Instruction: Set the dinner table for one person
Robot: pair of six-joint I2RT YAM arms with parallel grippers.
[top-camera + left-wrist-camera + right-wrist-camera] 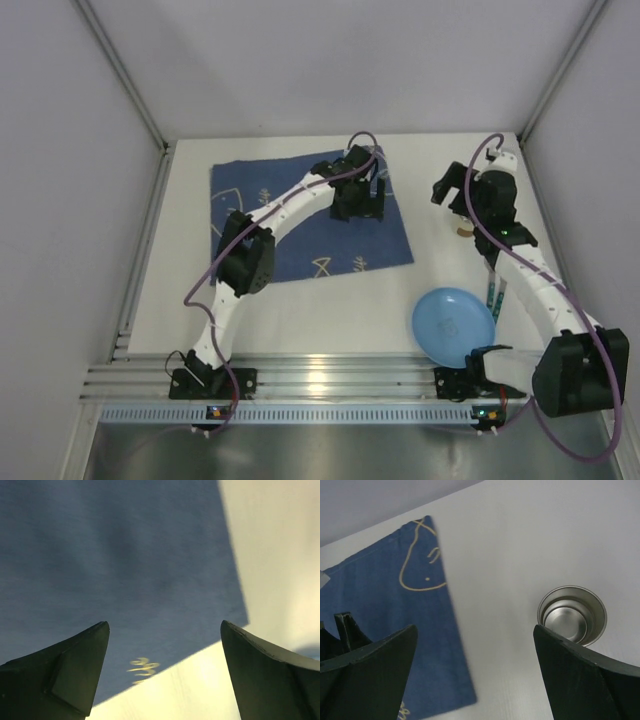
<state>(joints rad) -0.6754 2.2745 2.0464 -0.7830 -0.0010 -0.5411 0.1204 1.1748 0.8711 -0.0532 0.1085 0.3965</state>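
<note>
Large matte white dinner table fills cell floor. Dark blue fish-patterned cloth mat lies far, left of centre. Left gripper over mat's right edge, jaws wide, empty. Right gripper far right, fully spread, holding nothing (small round metal cup below, off-centre). Likely next: centre over cup, descend straight, close gently, keep upright.

Enclosure: plain pale-grey back wall, left wall and right wall, all unmarked. Slanting metal posts (one at each rear corner). Ribbed aluminium rail along the near edge, brushed metal sheet below. Lighting even, with soft glare on the rail.
</note>
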